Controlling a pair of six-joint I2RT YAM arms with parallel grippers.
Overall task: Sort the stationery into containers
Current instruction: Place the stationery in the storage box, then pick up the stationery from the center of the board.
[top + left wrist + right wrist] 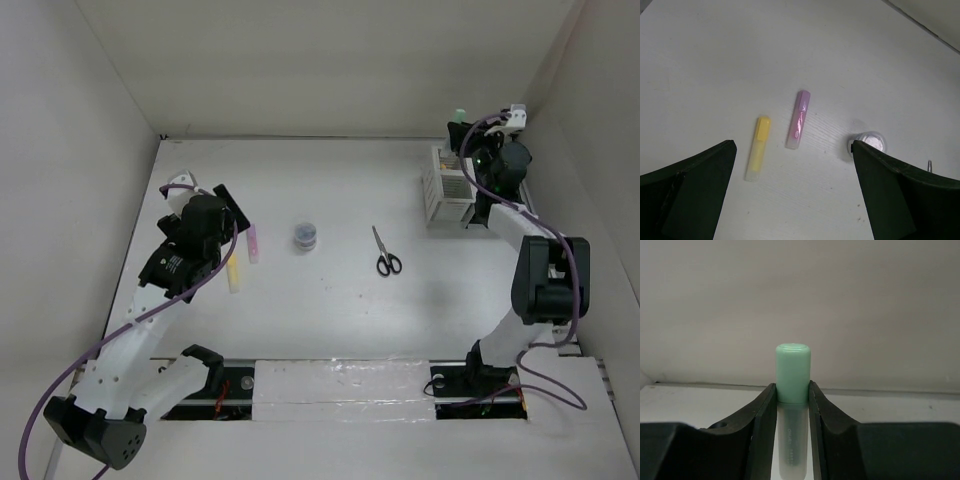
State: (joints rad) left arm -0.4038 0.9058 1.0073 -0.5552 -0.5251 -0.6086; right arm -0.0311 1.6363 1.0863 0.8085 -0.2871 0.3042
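Left gripper (792,148): jaws spread wide and empty, above the yellow highlighter (758,147) and purple highlighter (799,119), which lie side by side.
Nearby: roll (869,142) beside them, scissors (386,254) beyond.
Right gripper (792,390): pinching the green highlighter (792,367) upright, over the white organizer (447,190).
Organizer contents: too small to tell.

Left arm (128,345) bent, left claw (792,146) spread wide, right arm (546,272) stretched forward, right claw (792,388) clamped on green highlighter (792,367)

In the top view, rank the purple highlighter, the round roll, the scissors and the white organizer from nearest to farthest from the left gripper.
From the left gripper:
1. Purple highlighter, just to its right.
2. Round roll, mid-table.
3. Scissors, right of centre.
4. White organizer, far right corner.
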